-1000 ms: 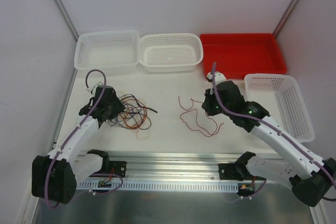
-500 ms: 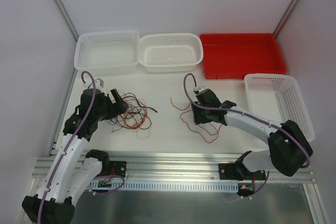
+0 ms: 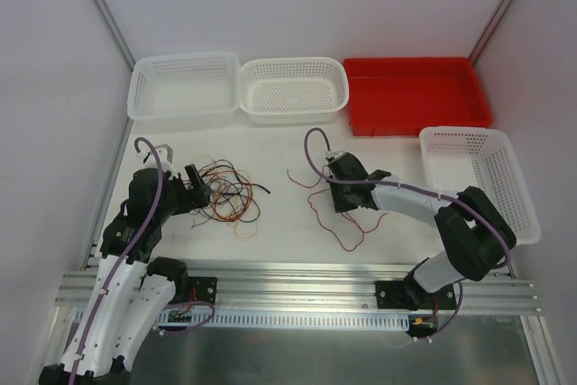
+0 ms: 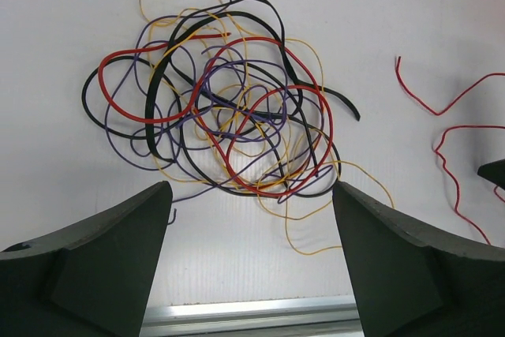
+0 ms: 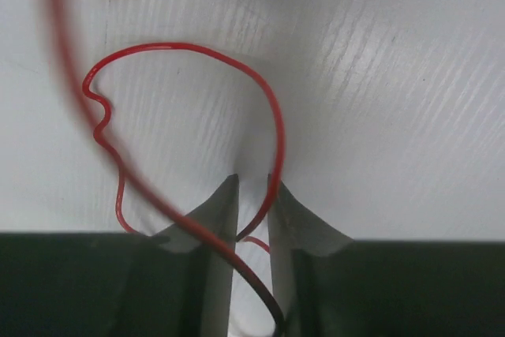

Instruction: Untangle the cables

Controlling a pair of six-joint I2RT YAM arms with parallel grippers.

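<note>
The cables [image 3: 230, 196] lie as a tangled bundle of black, red, orange-yellow and purple wires on the white table, left of centre. My left gripper [image 3: 200, 188] sits just left of the bundle, open wide and holding nothing. In the left wrist view the bundle [image 4: 229, 116] lies ahead of the left gripper [image 4: 251, 189]. A loose red cable [image 3: 347, 223] lies apart at centre right. My right gripper [image 3: 341, 194] is down on it. In the right wrist view the right gripper [image 5: 253, 179] has its jaws a narrow gap apart, and the red cable [image 5: 278, 128] runs down between them.
Two white baskets [image 3: 185, 58] [image 3: 293, 63] and a red tray [image 3: 410, 62] line the back edge. Another white basket [image 3: 460, 132] stands at the right. A metal rail [image 3: 288, 281] runs along the near edge. More of the red strand [image 4: 430, 106] shows right of the bundle.
The left gripper lifted up off the bundle and opened wide. The right arm swung left onto the red strand, and its jaws came apart, then narrowed around it.
</note>
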